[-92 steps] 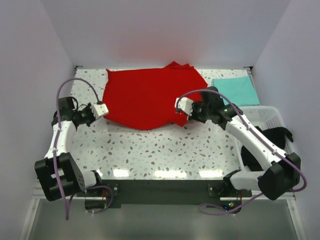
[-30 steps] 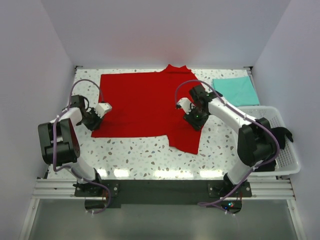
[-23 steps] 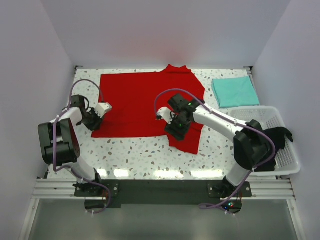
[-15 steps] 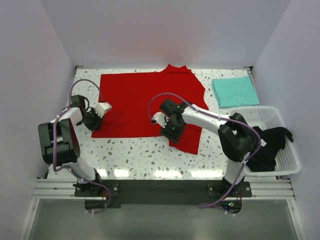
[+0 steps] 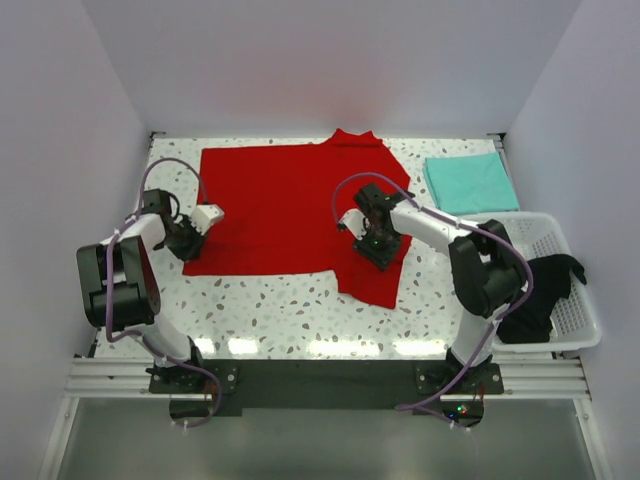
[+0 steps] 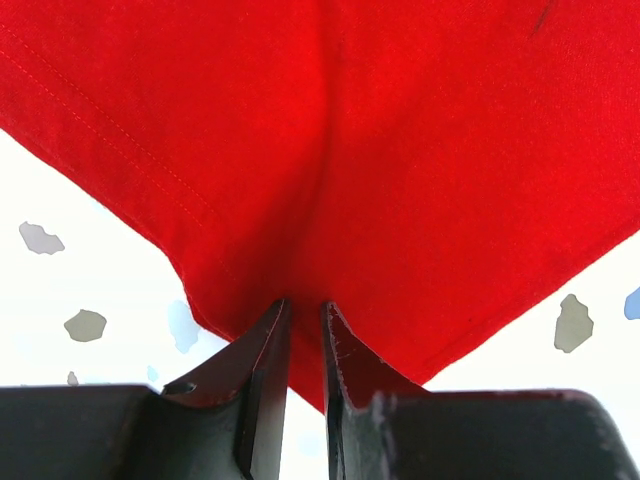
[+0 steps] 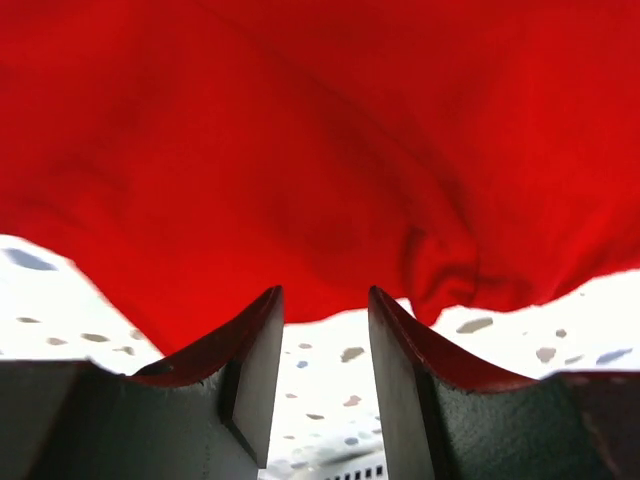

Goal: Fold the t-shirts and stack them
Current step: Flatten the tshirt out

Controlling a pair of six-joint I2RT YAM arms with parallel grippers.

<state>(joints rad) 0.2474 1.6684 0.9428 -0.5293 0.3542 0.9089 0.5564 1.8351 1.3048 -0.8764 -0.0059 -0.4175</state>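
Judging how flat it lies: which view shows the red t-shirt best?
Top external: the whole red t-shirt is in view, spread on the table. Each wrist view shows only a close patch of its edge.

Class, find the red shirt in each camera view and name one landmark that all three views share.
Top external: red shirt spread flat over the middle of the table.
Left wrist: fills the upper frame, one corner pointing down at centre.
Right wrist: fills the upper half.
Shared landmark: the table's speckled top, showing below the shirt in every view.
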